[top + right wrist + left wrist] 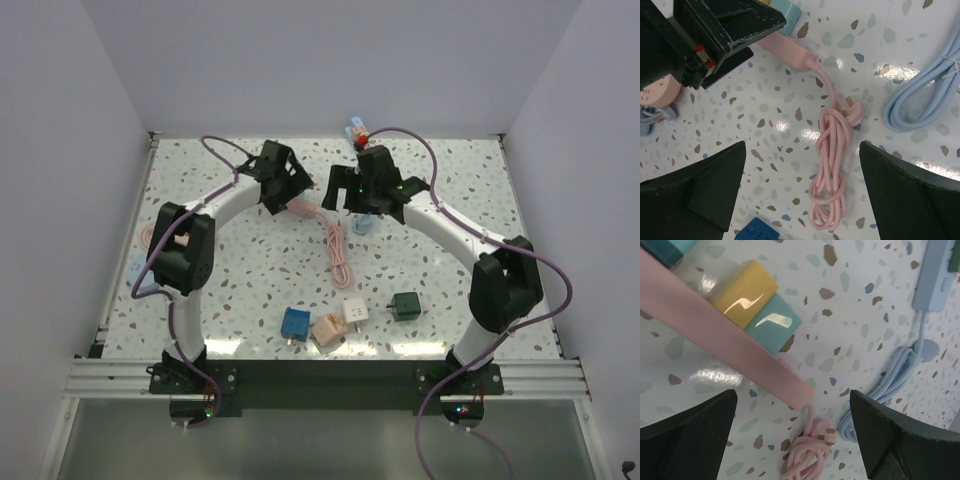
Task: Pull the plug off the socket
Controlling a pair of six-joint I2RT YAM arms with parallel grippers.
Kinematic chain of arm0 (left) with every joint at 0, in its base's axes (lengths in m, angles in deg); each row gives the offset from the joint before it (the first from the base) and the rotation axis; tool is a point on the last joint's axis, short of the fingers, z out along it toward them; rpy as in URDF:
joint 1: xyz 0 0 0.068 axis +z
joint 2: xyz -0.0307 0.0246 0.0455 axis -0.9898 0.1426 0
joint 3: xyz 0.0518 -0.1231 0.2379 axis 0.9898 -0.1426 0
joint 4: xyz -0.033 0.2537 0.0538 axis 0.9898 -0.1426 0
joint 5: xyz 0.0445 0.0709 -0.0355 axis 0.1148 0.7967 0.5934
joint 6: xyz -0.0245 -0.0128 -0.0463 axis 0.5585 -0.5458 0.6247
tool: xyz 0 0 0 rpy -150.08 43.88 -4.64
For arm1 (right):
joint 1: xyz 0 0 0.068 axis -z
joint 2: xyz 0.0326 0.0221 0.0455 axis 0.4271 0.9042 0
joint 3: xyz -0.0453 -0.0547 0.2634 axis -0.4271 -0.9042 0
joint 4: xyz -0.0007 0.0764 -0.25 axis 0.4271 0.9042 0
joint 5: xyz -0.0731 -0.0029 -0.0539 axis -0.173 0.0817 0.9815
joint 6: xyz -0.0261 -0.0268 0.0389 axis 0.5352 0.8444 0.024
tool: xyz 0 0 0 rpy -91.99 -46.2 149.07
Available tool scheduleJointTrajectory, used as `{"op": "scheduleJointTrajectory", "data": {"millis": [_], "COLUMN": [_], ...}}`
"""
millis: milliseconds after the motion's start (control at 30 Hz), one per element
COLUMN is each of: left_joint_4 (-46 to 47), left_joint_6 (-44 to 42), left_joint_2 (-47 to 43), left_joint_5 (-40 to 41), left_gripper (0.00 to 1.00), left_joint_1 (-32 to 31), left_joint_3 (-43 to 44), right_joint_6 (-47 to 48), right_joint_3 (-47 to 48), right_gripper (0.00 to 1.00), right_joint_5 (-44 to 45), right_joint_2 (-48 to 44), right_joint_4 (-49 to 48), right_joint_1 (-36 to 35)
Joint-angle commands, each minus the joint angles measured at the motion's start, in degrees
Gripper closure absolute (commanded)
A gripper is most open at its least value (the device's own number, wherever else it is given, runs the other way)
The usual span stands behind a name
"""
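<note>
Speckled terrazzo table (450, 260), white walls. The pink power strip (715, 335), carrying a yellow plug (742, 292) and a teal plug (772, 322), is lying beneath the left end effector (793, 396). That and the right end effector (802, 145) are hovering wide open, empty. Advisably, one is pinning the strip while the other is pulling a plug straight out.

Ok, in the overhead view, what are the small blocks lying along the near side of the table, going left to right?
blue adapter → peach adapter → white adapter → dark green adapter
</note>
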Motion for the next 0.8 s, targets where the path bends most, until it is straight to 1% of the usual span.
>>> {"op": "scheduleJointTrajectory", "data": {"millis": [0,67,200,300,467,533,567,633,667,700,733,767], "left_joint_4": [-9.48,-9.4,-12.38,-14.84,-14.76,-14.49,-13.27,-10.9,-7.23,-5.28,-1.17,0.43], "left_joint_6": [10.39,12.17,16.47,17.97,18.41,18.06,17.63,15.96,15.26,14.12,13.15,11.83], "left_joint_2": [1.41,0.19,1.23,5.27,11.59,12.83,12.75,10.83,9.77,8.63,6.44,5.64], "left_joint_5": [3.28,3.28,5.12,5.04,3.11,2.49,1.53,0.47,-0.58,-1.37,-2.16,-4.43], "left_gripper": [0.0,0.0,0.0,0.0,0.0,0.04,0.11,0.21,0.34,0.42,0.51,0.67], "left_joint_1": [0.53,0.09,-1.14,-1.14,-1.32,-1.32,-1.32,-1.32,-1.32,-1.32,-1.23,-1.14], "left_joint_3": [1.6,0.03,1.94,5.9,11.43,11.88,10.93,8.47,4.45,2.06,-2.31,-4.27], "right_joint_6": [-1.08,-1.34,-1.52,-1.52,-1.17,-1.08,-1.08,-0.9,-0.81,-0.9,-0.81,-0.9], "right_joint_3": [-0.05,-0.48,-0.66,-0.31,-0.05,-0.13,-0.22,-0.57,-0.84,-1.01,-1.28,-1.45], "right_gripper": [0.01,0.01,0.01,0.01,0.01,0.01,0.01,0.02,0.02,0.03,0.04,0.04], "right_joint_5": [1.91,2.17,2.17,1.82,0.86,0.42,0.42,0.07,-0.11,-0.63,-1.07,-1.6], "right_joint_2": [-4.32,-4.67,-4.5,-4.06,-3.62,-3.71,-3.8,-4.15,-4.41,-4.41,-4.5,-4.5], "right_joint_4": [1.2,1.47,1.65,1.38,1.38,1.38,1.47,1.38,1.3,1.12,1.12,0.94], "right_joint_1": [0.18,0.44,0.97,1.23,1.58,1.67,1.84,2.19,2.46,2.72,3.25,3.34]}}
